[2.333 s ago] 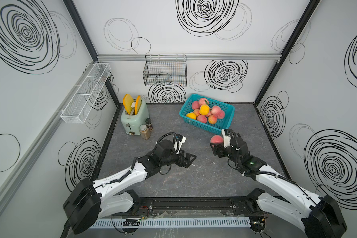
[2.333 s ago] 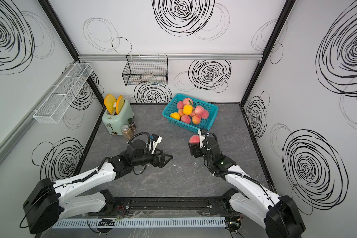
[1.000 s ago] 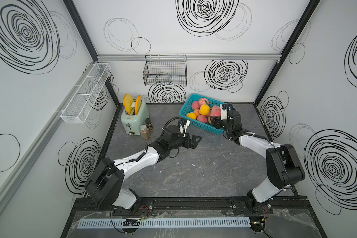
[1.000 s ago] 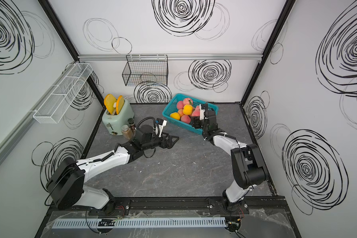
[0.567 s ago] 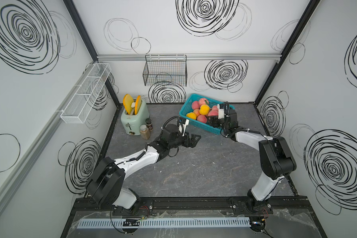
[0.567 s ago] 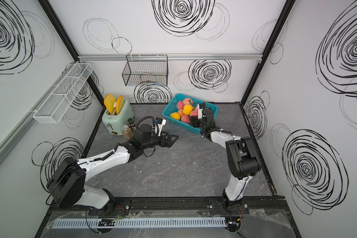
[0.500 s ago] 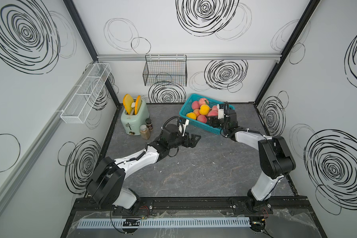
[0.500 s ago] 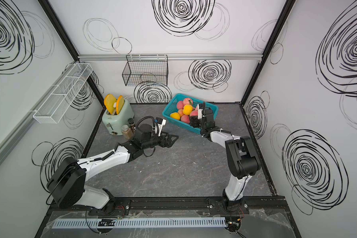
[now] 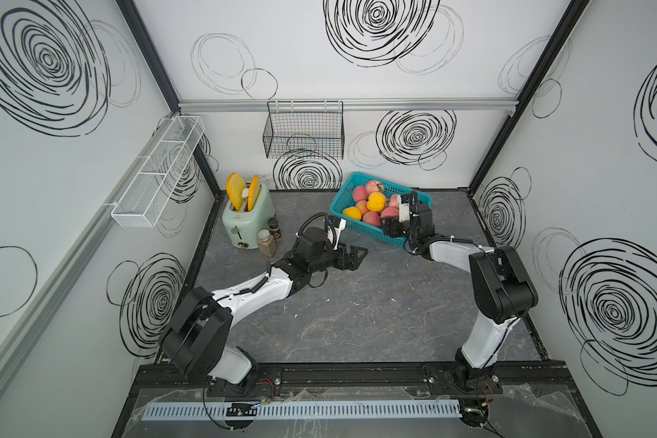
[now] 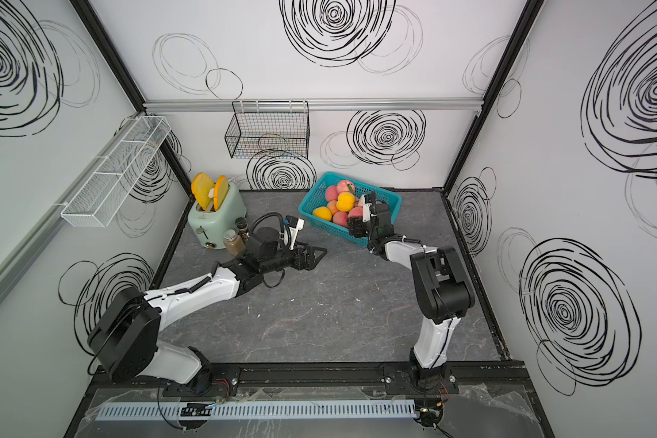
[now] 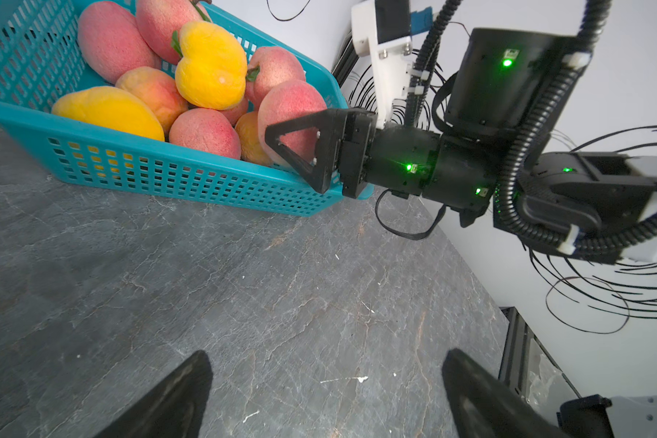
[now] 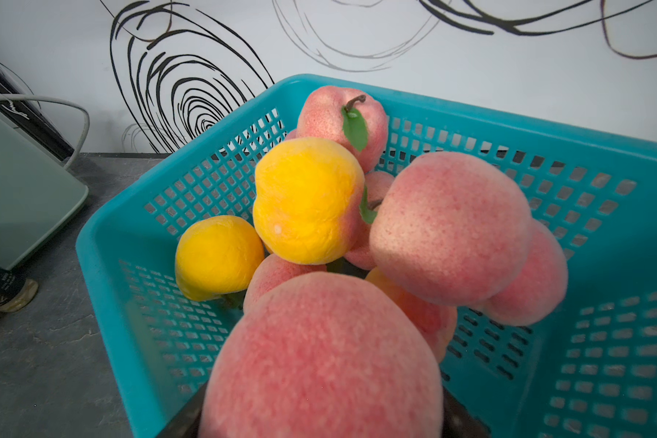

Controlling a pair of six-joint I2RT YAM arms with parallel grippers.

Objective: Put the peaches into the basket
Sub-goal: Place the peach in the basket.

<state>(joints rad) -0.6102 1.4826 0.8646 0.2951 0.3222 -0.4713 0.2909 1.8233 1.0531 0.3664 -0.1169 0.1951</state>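
Observation:
The turquoise basket (image 9: 361,226) (image 10: 321,223) stands at the back of the table, holding several pink and yellow peaches (image 9: 375,201) (image 10: 345,201) (image 11: 209,64) (image 12: 304,208). My right gripper (image 9: 389,222) (image 10: 356,222) (image 11: 281,132) is shut on a pink peach (image 9: 389,212) (image 10: 354,212) (image 11: 293,110) (image 12: 319,360), held over the basket's near right corner, just above the pile. Its fingers (image 12: 183,421) show at both sides of the fruit. My left gripper (image 9: 353,256) (image 10: 315,255) (image 11: 327,364) hangs open and empty above the table, just in front of the basket.
A mint toaster (image 9: 245,218) with orange slices stands at the back left, with spice jars (image 9: 267,242) beside it. A black wire basket (image 9: 304,134) hangs on the back wall and a white mesh rack (image 9: 156,178) on the left wall.
My right arm carried the pink peach from mid-table to the basket and over the last second edged slightly to the left. My left arm reached forward earlier and now holds still.

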